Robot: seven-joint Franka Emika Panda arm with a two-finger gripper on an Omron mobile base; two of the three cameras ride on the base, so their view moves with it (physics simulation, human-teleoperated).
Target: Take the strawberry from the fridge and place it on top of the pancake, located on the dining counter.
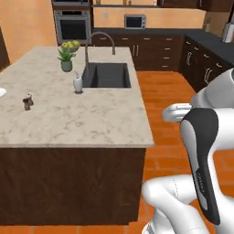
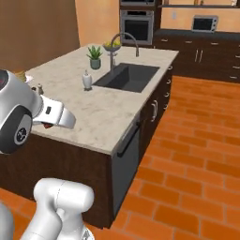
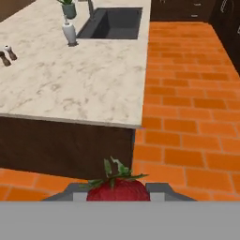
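Observation:
My gripper (image 3: 117, 192) is shut on the strawberry (image 3: 118, 187), a red berry with green leaves sitting between the two finger tips. In the right base view the berry shows as a red speck (image 2: 47, 125) under the white hand, held off the near edge of the dining counter (image 2: 98, 112). The beige marbled top (image 3: 70, 79) lies ahead of the hand and to its left. A white plate's rim (image 1: 1, 92) peeks in at the counter's far left edge. The pancake on it is partly in view behind the arm in the right base view, and the fridge is out of view.
On the counter stand a black sink (image 1: 107, 75) with a curved tap (image 1: 98, 39), a white soap dispenser (image 1: 78, 82), a potted plant (image 1: 66, 55) and two small shakers (image 1: 28, 101). Orange brick floor (image 3: 187, 93) runs along the counter's right. Dark wall cabinets (image 1: 155, 50) stand behind.

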